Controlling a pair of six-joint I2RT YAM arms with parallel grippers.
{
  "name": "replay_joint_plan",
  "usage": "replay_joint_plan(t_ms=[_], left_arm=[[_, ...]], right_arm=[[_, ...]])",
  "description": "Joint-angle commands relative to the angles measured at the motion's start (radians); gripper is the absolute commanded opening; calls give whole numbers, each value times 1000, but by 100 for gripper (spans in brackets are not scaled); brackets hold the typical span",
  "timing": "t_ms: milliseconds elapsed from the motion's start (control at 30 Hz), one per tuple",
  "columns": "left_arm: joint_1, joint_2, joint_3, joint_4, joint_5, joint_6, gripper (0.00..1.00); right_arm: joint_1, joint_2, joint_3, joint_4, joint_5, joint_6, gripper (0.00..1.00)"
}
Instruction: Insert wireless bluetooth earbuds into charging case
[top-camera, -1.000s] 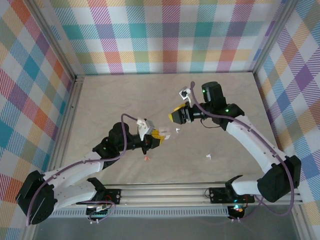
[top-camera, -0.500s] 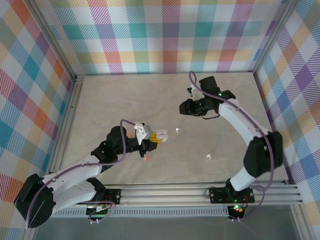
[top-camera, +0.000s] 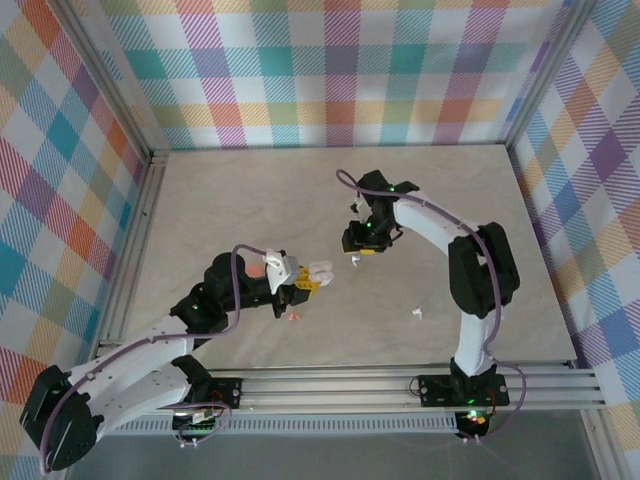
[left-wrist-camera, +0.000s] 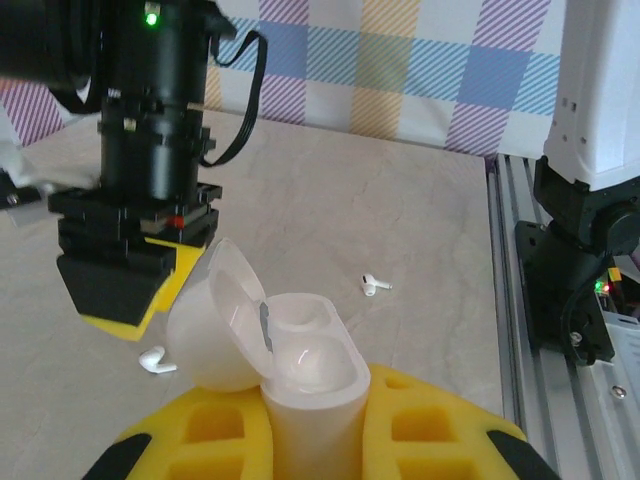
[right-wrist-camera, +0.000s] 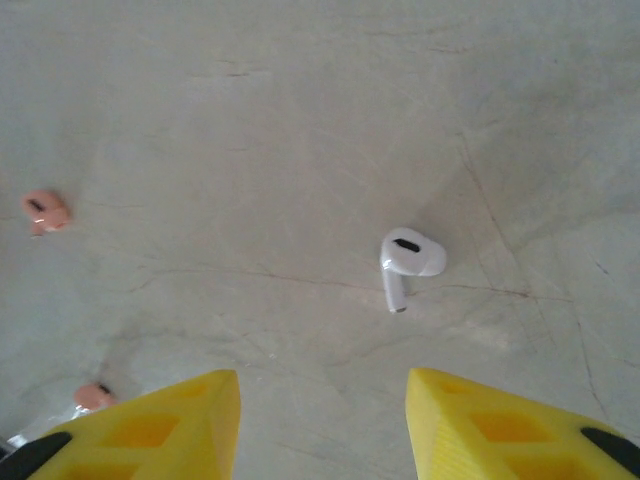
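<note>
My left gripper (top-camera: 306, 281) is shut on the white charging case (top-camera: 320, 272), which stands upright between its yellow pads. In the left wrist view the case (left-wrist-camera: 312, 372) has its lid (left-wrist-camera: 212, 322) flipped open to the left and both wells are bare. A white earbud (right-wrist-camera: 408, 258) lies on the table just ahead of my right gripper (right-wrist-camera: 322, 405). That gripper is open, with nothing between its yellow fingers (right-wrist-camera: 150, 430). From above, the right gripper (top-camera: 361, 243) hangs over this earbud (top-camera: 355, 261). Another white earbud (top-camera: 416, 314) lies further right.
Two salmon-pink earbuds (right-wrist-camera: 45, 212) (right-wrist-camera: 93, 396) lie to the left in the right wrist view. One pink earbud (top-camera: 293, 316) sits just below the left gripper. The right arm's base (left-wrist-camera: 585, 250) and the table's rail stand at the right.
My right arm has swung left and down from the back of the table to hover over the white earbud. The left gripper kept its hold on the open case and shifted slightly.
</note>
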Motion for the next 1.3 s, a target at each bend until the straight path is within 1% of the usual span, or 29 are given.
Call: replay_joint_plan(t_ms=[0, 167, 267, 500, 633, 733, 1267], left_arm=[[7, -44, -31, -40, -8, 34, 0], [7, -68, -81, 9, -13, 29, 0], [8, -79, -100, 17, -36, 36, 0], [7, -82, -108, 13, -51, 33, 0], [7, -77, -113, 9, -51, 33, 0], [7, -79, -113, 4, -51, 31, 0], [7, -92, -110, -20, -43, 19, 0]], right_arm=[[3, 40, 51, -19, 42, 38, 48], [5, 46, 22, 52, 67, 88, 46], [5, 53, 9, 80, 59, 107, 45], [9, 98, 30, 56, 42, 73, 46], [10, 116, 37, 32, 57, 52, 45], [10, 124, 36, 27, 66, 56, 44], [20, 154, 47, 19, 64, 76, 43]])
